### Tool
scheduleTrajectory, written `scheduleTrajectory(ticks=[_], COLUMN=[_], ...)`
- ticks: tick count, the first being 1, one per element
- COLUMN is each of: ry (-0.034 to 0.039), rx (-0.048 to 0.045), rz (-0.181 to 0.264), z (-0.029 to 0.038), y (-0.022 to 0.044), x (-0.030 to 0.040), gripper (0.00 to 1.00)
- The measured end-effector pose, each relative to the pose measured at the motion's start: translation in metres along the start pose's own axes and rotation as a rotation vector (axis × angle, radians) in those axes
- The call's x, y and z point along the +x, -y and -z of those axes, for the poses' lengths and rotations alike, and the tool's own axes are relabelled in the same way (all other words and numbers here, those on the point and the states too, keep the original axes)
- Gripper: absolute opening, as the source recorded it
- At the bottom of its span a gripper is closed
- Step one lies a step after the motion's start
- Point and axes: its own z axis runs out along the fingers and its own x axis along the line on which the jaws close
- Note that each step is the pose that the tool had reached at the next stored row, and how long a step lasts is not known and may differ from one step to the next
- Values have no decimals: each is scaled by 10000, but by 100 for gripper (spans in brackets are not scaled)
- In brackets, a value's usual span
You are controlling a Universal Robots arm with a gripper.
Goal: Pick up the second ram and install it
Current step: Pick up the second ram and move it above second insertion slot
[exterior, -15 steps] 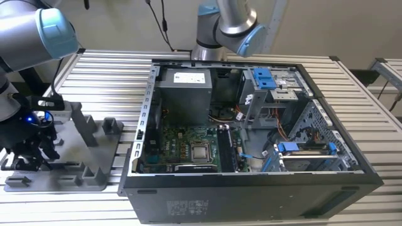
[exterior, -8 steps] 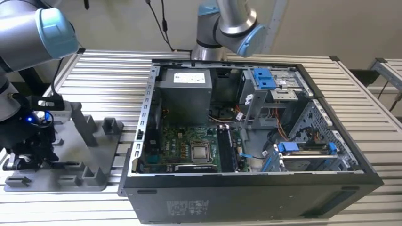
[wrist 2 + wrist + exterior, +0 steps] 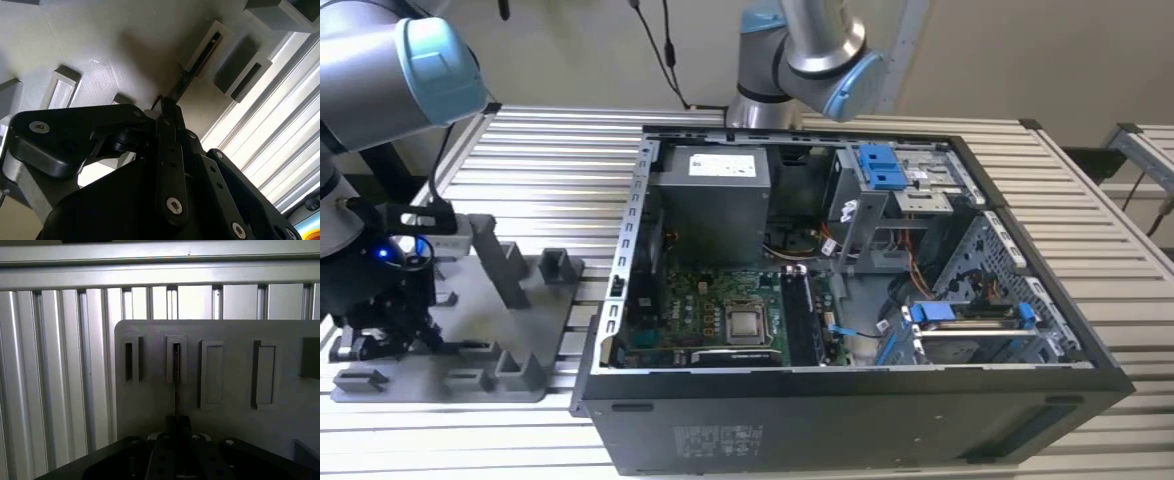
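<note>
The second ram point(image 3: 177, 382) shows edge-on as a thin dark strip, its far end standing in a slot of the grey tray point(image 3: 150, 405). My gripper point(image 3: 178, 421) is shut on its near end. In the second wrist view the same slim stick point(image 3: 194, 65) runs from my closed black fingers point(image 3: 172, 135) into a raised slot on the tray point(image 3: 100, 40). In the exterior view my gripper point(image 3: 380, 335) hangs low over the tray point(image 3: 520, 335) at the exterior view's left, beside the open computer case point(image 3: 854, 420) with its green motherboard point(image 3: 700, 310).
Upright grey blocks point(image 3: 494, 260) stand on the tray around my gripper. The case holds a grey power supply point(image 3: 707, 200) and blue-tabbed drive cages point(image 3: 887, 170). Another arm's base point(image 3: 787, 60) rises behind the case. Everything rests on a slatted aluminium table point(image 3: 560, 150).
</note>
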Motion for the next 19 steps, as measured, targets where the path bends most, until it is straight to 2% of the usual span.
scheduleTrajectory(ticks=[1,16,19], ry=[0,2,0], rx=[0,1,0], rz=[1,11,13], z=[0,0,25], y=[0,0,1], x=[0,0,0], gripper=[14,14,14])
